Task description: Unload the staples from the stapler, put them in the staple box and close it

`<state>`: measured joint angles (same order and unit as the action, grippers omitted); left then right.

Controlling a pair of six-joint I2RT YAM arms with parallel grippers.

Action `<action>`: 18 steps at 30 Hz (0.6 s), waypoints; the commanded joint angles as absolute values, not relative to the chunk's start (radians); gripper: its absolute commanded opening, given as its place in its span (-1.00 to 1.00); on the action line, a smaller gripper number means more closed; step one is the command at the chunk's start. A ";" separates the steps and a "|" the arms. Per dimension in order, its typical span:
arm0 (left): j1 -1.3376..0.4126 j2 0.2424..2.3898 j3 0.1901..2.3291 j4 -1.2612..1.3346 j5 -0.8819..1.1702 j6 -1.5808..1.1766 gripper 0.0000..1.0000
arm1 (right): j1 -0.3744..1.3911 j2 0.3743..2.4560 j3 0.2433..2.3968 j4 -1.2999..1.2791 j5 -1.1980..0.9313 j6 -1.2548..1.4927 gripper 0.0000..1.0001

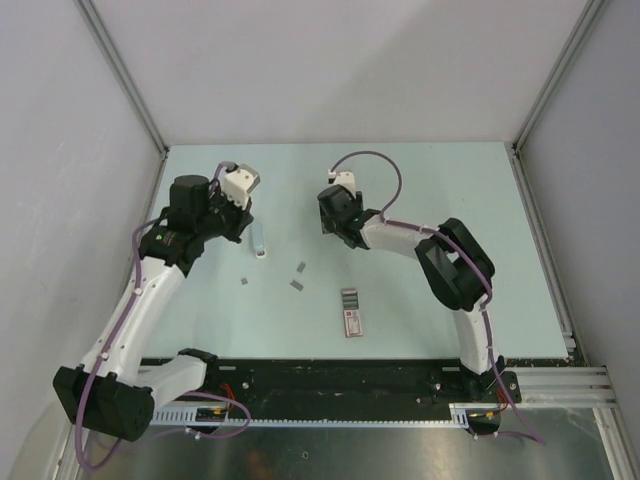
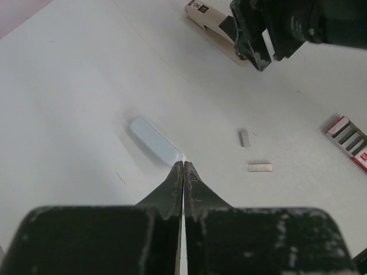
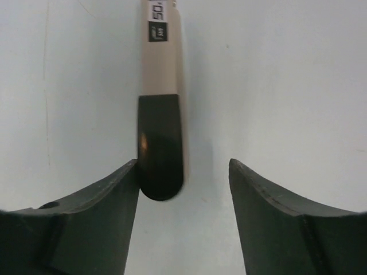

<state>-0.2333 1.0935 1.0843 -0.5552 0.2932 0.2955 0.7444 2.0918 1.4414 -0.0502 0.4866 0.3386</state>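
Observation:
The stapler (image 3: 161,97), tan body with a black end, lies on the table between my right gripper's (image 3: 183,162) open fingers; the left finger touches its black end. It also shows in the left wrist view (image 2: 209,22). In the top view my right gripper (image 1: 338,224) covers it. Short grey staples (image 1: 296,285) lie loose mid-table, two of them in the left wrist view (image 2: 260,167). My left gripper (image 2: 183,164) is shut, tips high above the table, in line with the end of a light-blue strip (image 2: 150,141) lying on it; a thin pale edge shows between the fingers. In the top view my left gripper (image 1: 247,216) is above the strip (image 1: 260,242).
A flat pink-and-white box (image 1: 350,312) with dark stripes lies near the front of the table, also at the right edge of the left wrist view (image 2: 348,140). Grey walls with metal rails close in the table on three sides.

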 commanded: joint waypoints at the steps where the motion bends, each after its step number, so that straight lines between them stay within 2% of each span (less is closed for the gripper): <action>1: -0.228 1.033 1.103 -0.593 0.279 0.291 -0.96 | 0.727 1.964 1.441 -0.228 0.423 0.400 0.41; 5: -0.226 1.013 1.109 -0.615 0.274 0.297 -0.95 | 0.732 1.863 1.356 -0.306 0.395 0.427 0.55; 10: -0.226 1.007 1.113 -0.629 0.267 0.304 -0.94 | 0.750 1.718 1.226 -0.396 0.355 0.455 0.58; 18: -0.224 0.998 1.101 -0.638 0.271 0.316 -0.93 | 0.831 1.486 0.961 -0.476 0.252 0.528 0.24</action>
<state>-0.2321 1.0245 1.0843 -0.6304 0.2653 0.3008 0.7906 1.5856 1.0534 -0.4030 0.3233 0.4671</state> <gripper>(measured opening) 0.033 0.655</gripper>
